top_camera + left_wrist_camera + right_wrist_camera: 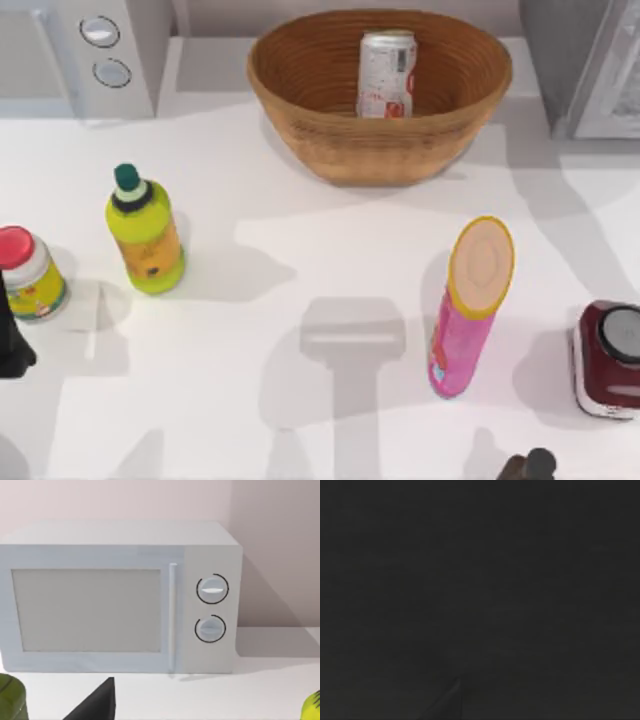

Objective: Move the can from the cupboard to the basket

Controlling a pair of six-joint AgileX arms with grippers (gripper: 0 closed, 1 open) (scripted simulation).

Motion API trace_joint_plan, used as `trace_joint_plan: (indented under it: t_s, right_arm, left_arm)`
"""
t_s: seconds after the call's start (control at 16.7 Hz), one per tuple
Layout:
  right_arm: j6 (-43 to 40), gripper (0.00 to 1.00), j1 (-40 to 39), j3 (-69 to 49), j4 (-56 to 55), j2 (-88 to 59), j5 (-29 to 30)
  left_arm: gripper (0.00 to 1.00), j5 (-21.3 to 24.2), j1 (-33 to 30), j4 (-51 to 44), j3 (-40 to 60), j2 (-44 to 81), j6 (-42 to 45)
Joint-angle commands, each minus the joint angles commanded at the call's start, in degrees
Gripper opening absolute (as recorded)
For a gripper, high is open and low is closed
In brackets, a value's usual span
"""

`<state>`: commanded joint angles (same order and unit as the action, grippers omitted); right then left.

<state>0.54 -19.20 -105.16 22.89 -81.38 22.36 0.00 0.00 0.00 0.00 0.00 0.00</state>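
Can (386,73) stood upright inside basket (300,95); cupboard (560,60) sat just right of basket. Step looked done; best finish: keep both arms clear of basket. Grippers' state: cannot tell; right wrist view dark.

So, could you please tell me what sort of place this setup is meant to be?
Most likely a rendered kitchen countertop: a white microwave with two knobs stands against the back wall beside a wicker basket holding a drink can, with a yellow-green bottle on the white table.
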Motion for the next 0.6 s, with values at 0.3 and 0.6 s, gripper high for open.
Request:
trace_joint_plan:
  t_s: [0.3,0.6]
  right_arm:
    - [-0.1,1.00,0.1,2.6,-0.7,3.3,-0.2]
    - [0.0,1.00,2.6,14.1,-3.5,12.6,-2.5]
  left_arm:
    - [1.00,0.0,0.0,0.0,0.0,0.0,0.0]
    - [1.00,0.0,0.0,0.0,0.0,0.0,0.0]
